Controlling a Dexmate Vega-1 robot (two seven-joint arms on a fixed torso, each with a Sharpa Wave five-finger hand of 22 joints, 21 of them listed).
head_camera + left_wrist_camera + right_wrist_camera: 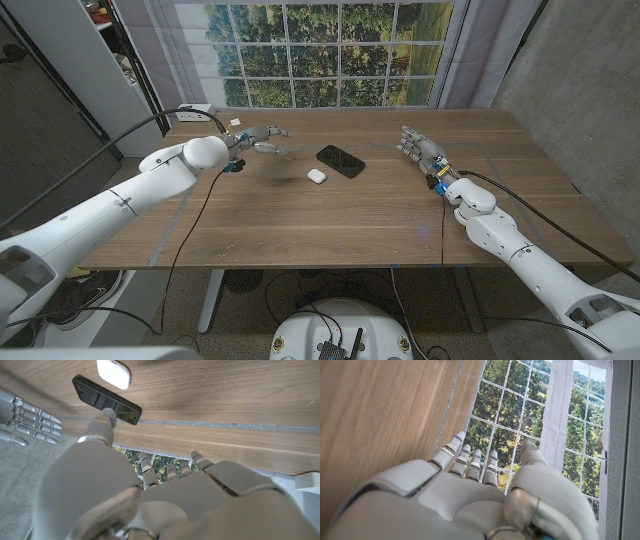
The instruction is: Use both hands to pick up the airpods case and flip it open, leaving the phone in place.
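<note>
Left hand (pixel 262 140) empty, airpods case (pixel 316 175) near

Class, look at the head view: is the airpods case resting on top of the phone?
No. The airpods case lies on the bare wooden table, just beside the phone and apart from it.
</note>
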